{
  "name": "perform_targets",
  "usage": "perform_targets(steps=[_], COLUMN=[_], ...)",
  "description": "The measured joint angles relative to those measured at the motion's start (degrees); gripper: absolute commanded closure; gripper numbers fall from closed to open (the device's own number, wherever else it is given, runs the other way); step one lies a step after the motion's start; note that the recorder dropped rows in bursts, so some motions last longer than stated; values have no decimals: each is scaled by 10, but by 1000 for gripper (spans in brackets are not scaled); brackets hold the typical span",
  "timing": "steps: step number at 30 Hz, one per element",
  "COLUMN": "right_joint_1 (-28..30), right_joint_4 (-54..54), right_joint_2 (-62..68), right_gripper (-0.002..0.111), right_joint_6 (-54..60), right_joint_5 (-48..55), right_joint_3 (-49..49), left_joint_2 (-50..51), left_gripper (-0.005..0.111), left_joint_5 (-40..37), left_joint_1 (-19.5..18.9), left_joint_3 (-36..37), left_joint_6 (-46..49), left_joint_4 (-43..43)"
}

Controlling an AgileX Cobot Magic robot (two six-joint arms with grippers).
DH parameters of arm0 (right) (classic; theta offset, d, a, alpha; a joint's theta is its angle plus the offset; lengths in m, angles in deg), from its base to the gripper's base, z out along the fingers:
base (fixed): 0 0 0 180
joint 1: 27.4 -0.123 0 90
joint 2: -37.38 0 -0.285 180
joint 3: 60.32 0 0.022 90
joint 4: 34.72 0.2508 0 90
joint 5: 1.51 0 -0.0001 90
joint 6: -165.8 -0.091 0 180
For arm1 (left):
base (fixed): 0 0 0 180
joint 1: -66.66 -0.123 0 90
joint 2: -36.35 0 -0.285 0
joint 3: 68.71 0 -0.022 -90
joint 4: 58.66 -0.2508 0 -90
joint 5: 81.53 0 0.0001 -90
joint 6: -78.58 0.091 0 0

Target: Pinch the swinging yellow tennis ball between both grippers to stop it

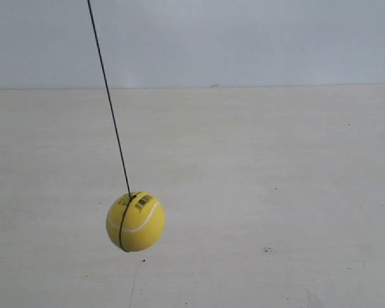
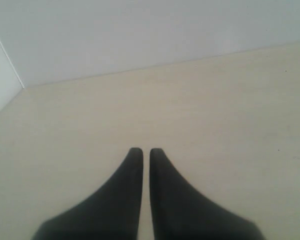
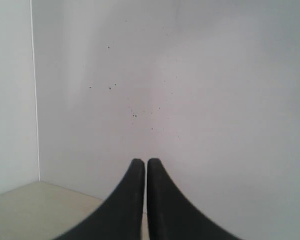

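Observation:
The yellow tennis ball (image 1: 135,221) hangs on a thin dark string (image 1: 108,96) that slants up toward the exterior view's upper left. Its white seam and black barcode label face the camera. No gripper or arm shows in the exterior view. In the left wrist view my left gripper (image 2: 146,150) is shut, its two black wedge jaws almost touching, with only bare table ahead of it. My right gripper (image 3: 146,161) is likewise shut and empty, pointing at a white wall. Neither wrist view shows the ball.
A pale beige table (image 1: 276,192) lies under the ball, with a white wall (image 1: 244,38) behind it. The left wrist view shows the table's far edge meeting the wall at a corner (image 2: 23,88). A wall corner (image 3: 35,100) stands beside the right gripper.

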Motion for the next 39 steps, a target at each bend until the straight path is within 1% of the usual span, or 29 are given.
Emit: perform_targets(steps=[3,9,11,14,17,20,23,26,29,34,39], right_joint_1=[0,5,36,96,162,222,252,262,263,263,263], right_joint_4=[0,7,29,84,144,167,171,173,163,130,125], right_joint_2=[0,-17,-56,-116,-166,-183,-183,-184,-184,-184,-184], right_gripper=[108,108,108,108,108,108,108,108,108,108,108], right_joint_6=[0,113,142,156,160,164,165,165,165,168,180], right_joint_5=[0,6,-11,-34,-41,-52,-61,-59,-13,124,228], right_joint_3=[0,-14,-48,-86,-104,-115,-129,-142,-143,-144,-144], left_joint_2=[0,0,0,0,0,0,0,0,0,0,0], left_gripper=[102,102,102,102,102,102,102,102,102,102,102], left_joint_5=[0,0,-1,-2,-2,-3,-5,-5,-5,-5,-5], left_joint_1=[0,0,0,0,0,0,0,0,0,0,0], left_joint_3=[0,0,0,0,0,0,0,0,0,0,0], left_joint_6=[0,0,0,0,0,0,0,0,0,0,0], left_joint_4=[0,0,0,0,0,0,0,0,0,0,0])
